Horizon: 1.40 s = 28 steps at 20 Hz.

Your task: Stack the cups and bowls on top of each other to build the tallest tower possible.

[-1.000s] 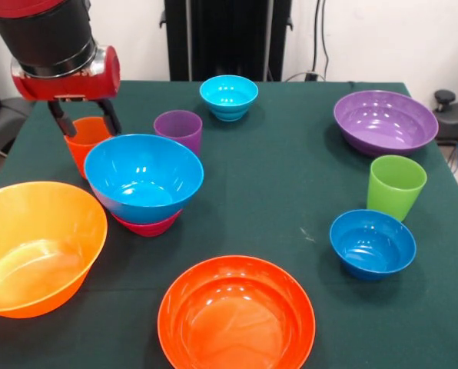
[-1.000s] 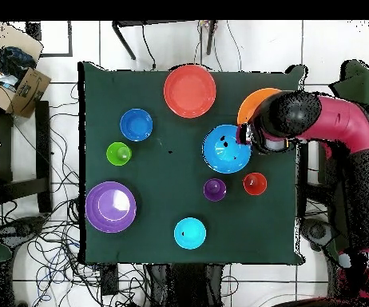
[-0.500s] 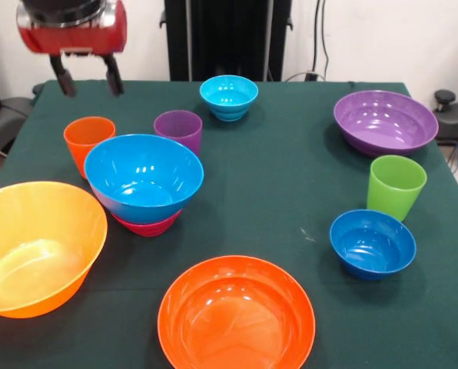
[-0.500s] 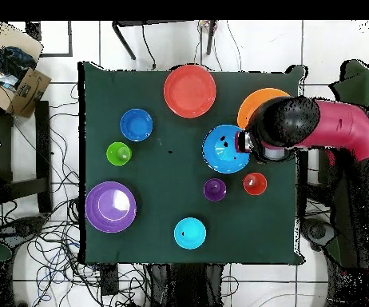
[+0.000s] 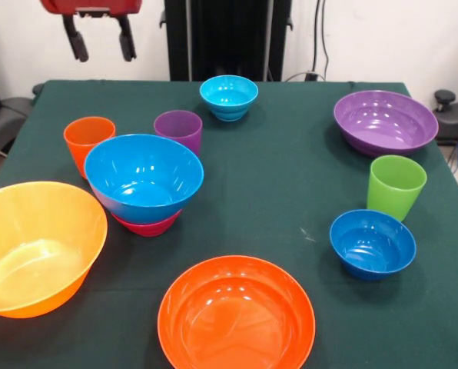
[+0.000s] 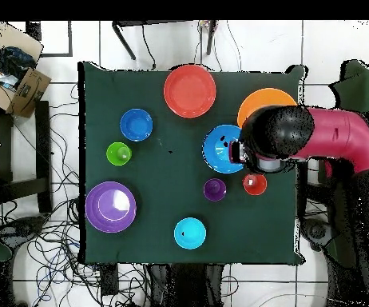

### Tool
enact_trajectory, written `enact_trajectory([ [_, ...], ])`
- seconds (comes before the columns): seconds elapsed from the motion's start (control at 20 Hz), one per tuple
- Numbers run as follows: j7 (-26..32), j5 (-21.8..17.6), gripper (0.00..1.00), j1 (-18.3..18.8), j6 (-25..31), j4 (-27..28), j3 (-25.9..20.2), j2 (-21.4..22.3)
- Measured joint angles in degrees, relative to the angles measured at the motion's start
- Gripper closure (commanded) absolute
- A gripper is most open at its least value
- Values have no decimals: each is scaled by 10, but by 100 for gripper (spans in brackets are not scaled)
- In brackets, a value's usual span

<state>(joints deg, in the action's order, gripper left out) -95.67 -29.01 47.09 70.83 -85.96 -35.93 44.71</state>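
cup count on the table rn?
3: orange cup at the front view's left, purple cup beside it behind the sky-blue bowl, lime green cup at right near the dark blue bowl. None seem hidden.

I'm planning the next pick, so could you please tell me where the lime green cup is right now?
In the front view, the green cup stands upright on the table's right side, between the purple bowl behind it and the dark blue bowl in front.
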Motion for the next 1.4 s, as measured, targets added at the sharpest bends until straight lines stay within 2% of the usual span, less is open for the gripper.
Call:
enact_trajectory([
  [0.25, 0, 0, 0, -12, -27, -17, 4, 6],
  [0.7, 0, 0, 0, -52, -119, -51, 22, 4],
  [1.4, -6, 0, 0, -114, -188, -79, 75, 2],
])
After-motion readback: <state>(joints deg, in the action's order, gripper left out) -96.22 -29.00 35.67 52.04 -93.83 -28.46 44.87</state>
